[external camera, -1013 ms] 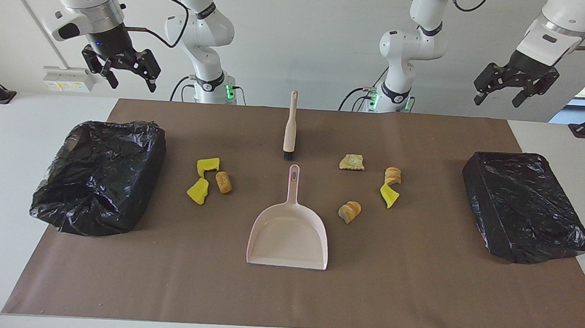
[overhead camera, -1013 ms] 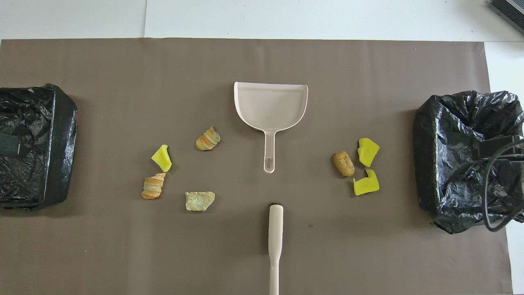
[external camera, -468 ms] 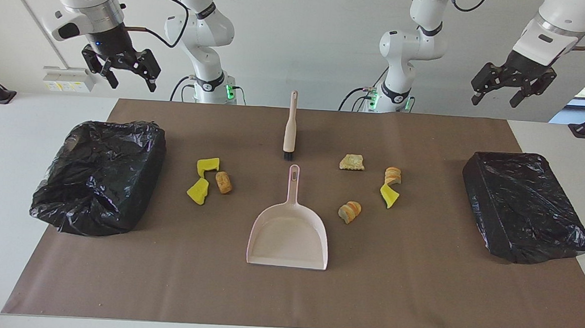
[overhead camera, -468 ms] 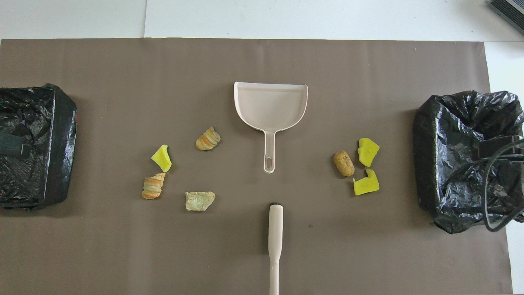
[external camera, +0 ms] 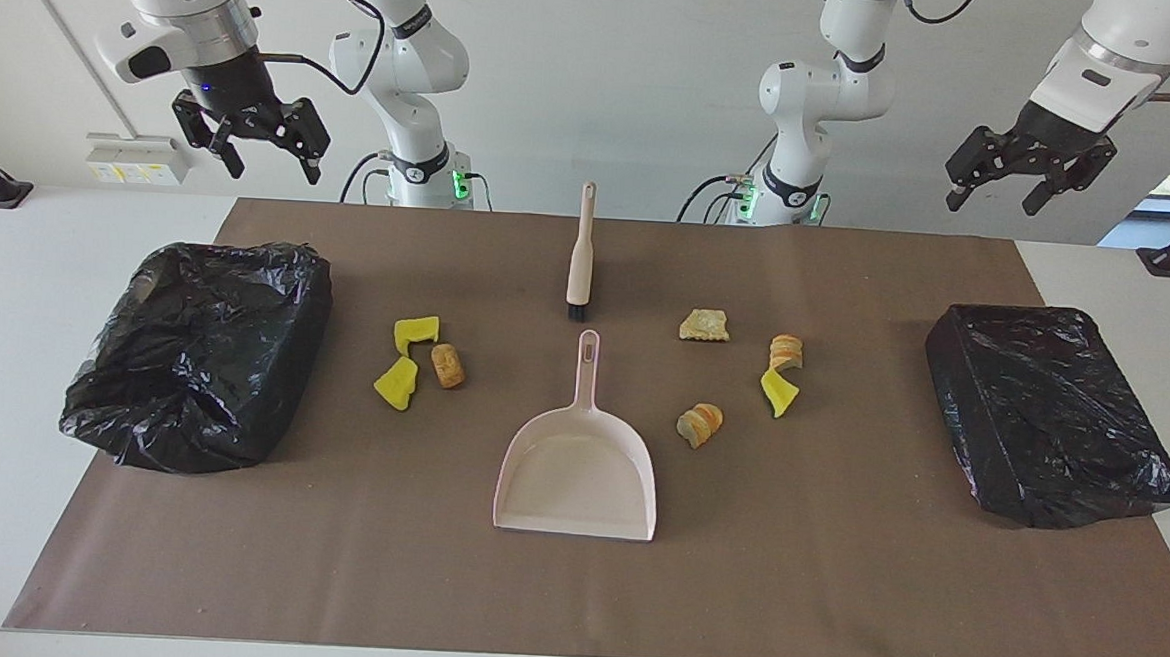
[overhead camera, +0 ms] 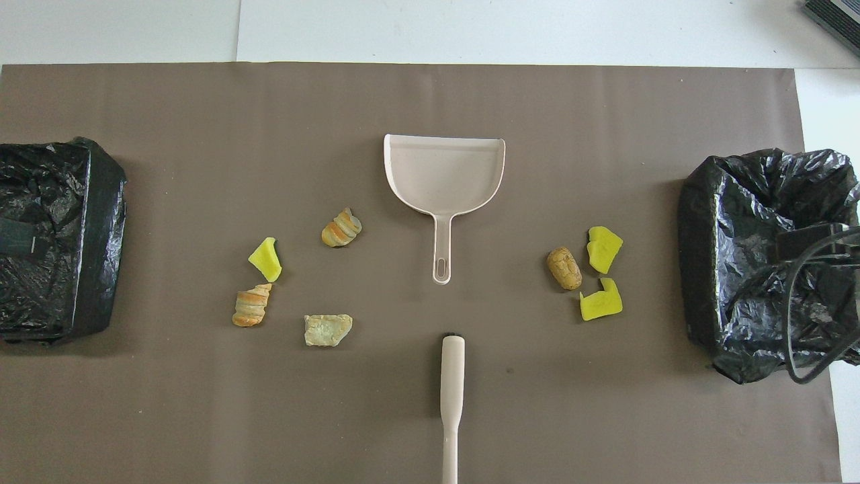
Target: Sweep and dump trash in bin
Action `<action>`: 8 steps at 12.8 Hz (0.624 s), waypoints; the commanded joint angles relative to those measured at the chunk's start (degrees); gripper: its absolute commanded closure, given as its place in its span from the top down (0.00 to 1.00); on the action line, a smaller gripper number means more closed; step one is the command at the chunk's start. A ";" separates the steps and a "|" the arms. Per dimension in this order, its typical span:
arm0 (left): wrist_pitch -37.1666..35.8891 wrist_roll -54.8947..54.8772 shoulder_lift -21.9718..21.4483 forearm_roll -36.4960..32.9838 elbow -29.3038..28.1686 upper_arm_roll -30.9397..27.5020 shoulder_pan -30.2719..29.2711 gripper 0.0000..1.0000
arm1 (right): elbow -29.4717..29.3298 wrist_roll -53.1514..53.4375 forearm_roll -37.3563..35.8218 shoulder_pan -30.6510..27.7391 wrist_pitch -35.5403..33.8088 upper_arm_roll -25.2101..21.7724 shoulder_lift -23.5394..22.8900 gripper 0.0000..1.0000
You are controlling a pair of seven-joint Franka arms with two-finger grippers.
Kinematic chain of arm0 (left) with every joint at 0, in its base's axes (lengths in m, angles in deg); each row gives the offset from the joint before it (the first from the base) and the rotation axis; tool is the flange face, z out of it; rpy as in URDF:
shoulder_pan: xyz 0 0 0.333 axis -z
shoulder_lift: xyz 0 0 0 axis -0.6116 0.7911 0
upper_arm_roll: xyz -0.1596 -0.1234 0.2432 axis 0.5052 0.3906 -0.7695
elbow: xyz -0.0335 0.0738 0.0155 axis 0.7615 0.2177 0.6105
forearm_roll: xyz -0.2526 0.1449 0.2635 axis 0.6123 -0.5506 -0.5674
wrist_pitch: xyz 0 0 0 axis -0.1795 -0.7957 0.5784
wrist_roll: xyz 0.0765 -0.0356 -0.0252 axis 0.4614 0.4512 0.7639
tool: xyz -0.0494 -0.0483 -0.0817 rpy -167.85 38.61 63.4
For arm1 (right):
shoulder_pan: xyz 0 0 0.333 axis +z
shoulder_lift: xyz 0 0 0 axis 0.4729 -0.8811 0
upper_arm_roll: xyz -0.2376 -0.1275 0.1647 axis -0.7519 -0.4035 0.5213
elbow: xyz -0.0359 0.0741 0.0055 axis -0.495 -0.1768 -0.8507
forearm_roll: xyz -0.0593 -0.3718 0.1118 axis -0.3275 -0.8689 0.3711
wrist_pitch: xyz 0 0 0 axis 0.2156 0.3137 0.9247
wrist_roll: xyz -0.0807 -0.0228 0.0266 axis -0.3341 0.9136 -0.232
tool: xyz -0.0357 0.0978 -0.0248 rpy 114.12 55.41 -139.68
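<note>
Brown paper [external camera: 571, 588] covers the white table. Two black-bagged bins sit on it, one [external camera: 198, 348] at the right arm's end, one [external camera: 1051, 413] at the left arm's. One pink dustpan [external camera: 577, 473] and one brush [external camera: 580, 258] lie mid-table. Seven trash scraps flank them: three [external camera: 418, 358] toward the right arm, four [external camera: 738, 375] toward the left. Right gripper [external camera: 266, 157] and left gripper [external camera: 993, 195] hang raised, fingers apart, empty. No writing is legible.

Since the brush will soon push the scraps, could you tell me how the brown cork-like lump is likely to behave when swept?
The brown cork-like lump looks rounded and lies on its side, so it would probably roll rather than slide. It is small and seems light, so a firm stroke may send it past the pink plastic dustpan. The yellow sponge bits beside it might block it.
</note>
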 commanded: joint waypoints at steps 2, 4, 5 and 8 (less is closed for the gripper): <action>1.01 0.67 -1.21 0.17 -1.58 0.17 0.44 1.00 | 0.83 -1.43 0.16 -0.34 -0.52 0.15 1.03 1.00; 1.71 0.67 -1.38 0.52 -1.76 0.26 0.53 1.00 | 0.83 -1.43 0.16 -0.34 -0.52 0.06 1.03 1.00; 1.97 0.67 -1.56 0.61 -2.37 0.43 0.62 1.00 | 0.83 -1.43 0.16 -0.34 -0.52 0.06 1.03 1.00; 4.43 0.67 -3.48 0.70 -6.40 1.31 5.08 1.00 | 0.83 -1.43 0.16 -0.34 -0.52 0.15 1.03 1.00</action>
